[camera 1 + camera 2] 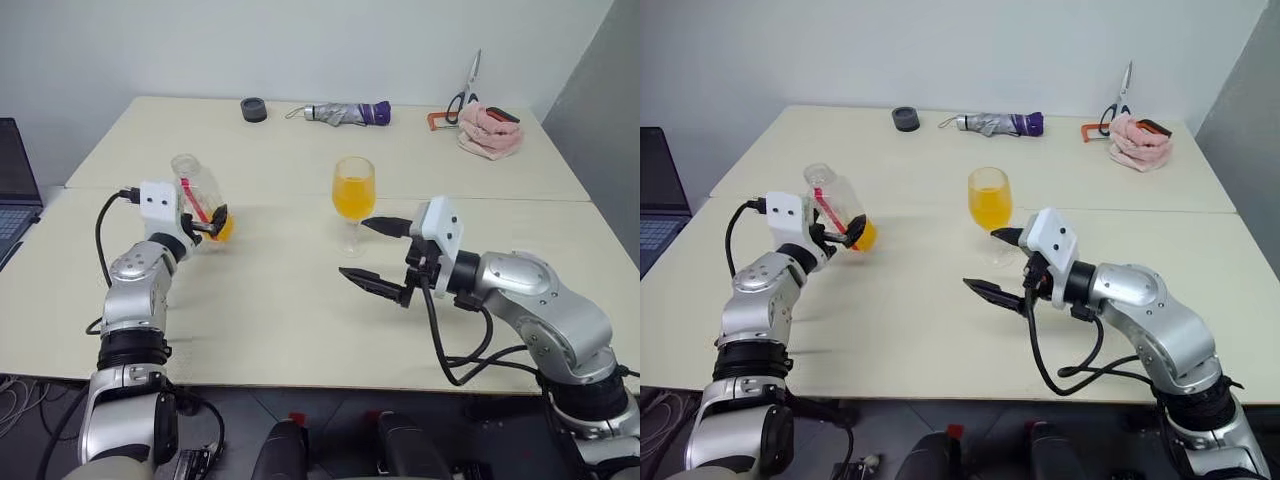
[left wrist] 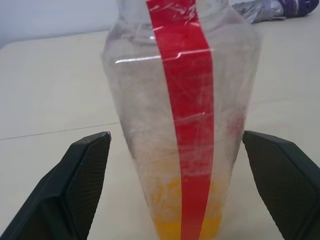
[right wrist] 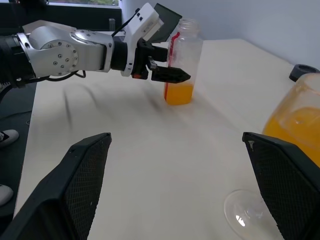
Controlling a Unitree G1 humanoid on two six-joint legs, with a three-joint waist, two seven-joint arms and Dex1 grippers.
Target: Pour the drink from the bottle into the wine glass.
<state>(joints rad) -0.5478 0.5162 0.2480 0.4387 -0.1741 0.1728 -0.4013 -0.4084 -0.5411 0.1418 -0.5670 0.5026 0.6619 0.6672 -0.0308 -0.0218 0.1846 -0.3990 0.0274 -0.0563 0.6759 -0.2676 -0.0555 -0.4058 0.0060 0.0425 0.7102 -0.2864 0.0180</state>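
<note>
In the head view the bottle [image 1: 200,205] stands uncapped at middle left on the cream table [image 1: 300,300]; the glass [image 1: 353,195] with drink [image 1: 353,198] stands in the centre. The left gripper [image 1: 208,226] reaches level around the bottle. The left wrist view shows its fingers [image 2: 75,185] spread, clear of the bottle. In the right wrist view the right gripper [image 3: 175,190] is wide open beside the glass foot.

red-striped bottle [image 1: 200,200], orange drink [image 1: 353,198]
</note>
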